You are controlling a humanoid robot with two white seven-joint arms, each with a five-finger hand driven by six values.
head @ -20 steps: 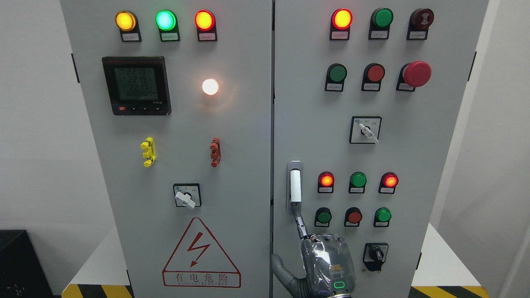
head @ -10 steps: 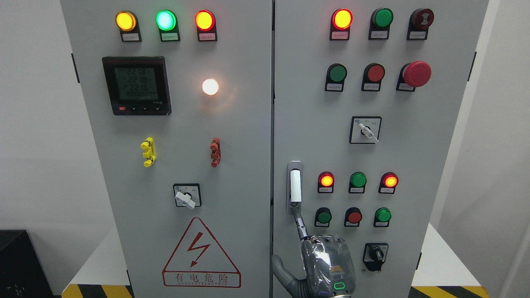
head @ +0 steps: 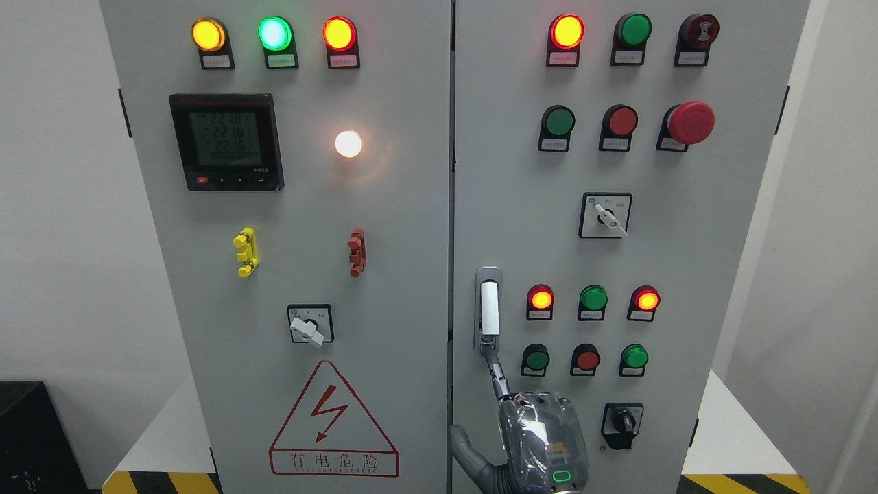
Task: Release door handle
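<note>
The door handle [head: 488, 309] is a white upright lever in a grey recess near the left edge of the right cabinet door [head: 713, 274]. My right hand [head: 521, 412] comes up from the bottom edge just below it, its back toward the camera. Its index finger [head: 496, 374] is stretched up and its tip touches the handle's lower end. The thumb [head: 465, 446] is spread to the left, by the seam between the doors. The hand grasps nothing. The left arm is out of view.
The right door carries lit lamps, push buttons [head: 593, 299], a red emergency stop [head: 691, 122] and two rotary switches [head: 621, 420] close to my hand. The left door [head: 384, 274] has a meter [head: 226, 142], lamps and a warning triangle [head: 333, 420].
My right hand has sunk very slightly; the index fingertip stays at the handle's lower end. The handle has not moved.
</note>
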